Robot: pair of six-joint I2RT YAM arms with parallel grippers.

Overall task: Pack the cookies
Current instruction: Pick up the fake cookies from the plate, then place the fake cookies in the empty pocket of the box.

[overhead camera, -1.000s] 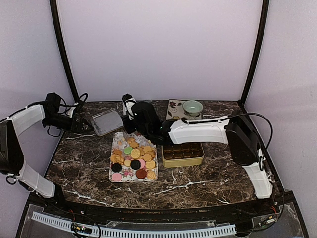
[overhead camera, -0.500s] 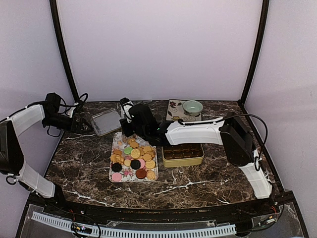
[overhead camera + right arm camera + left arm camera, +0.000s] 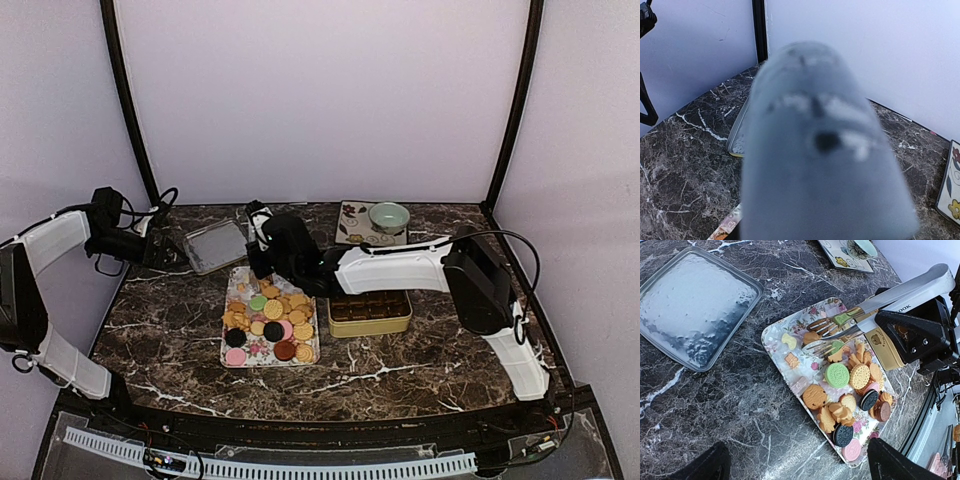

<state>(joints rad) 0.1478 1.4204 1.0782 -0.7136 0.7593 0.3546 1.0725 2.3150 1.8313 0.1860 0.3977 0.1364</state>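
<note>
Cookies [image 3: 837, 375] are being carried by the tray [image 3: 772, 347] mid-table, with the tin [image 3: 370, 325] beside its right edge. Tongs [image 3: 830, 332], apparently pinching one cookie, are being shown clearly by the left wrist only; the right wrist view is being blocked by their blurred handle [image 3: 825, 145].

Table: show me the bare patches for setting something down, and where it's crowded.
Bare marble left of the flowery tray, and the near strip in front of tray and gold tin. Crowded: far middle, where silver lid, tray, tin and the right gripper with tongs bunch.
</note>
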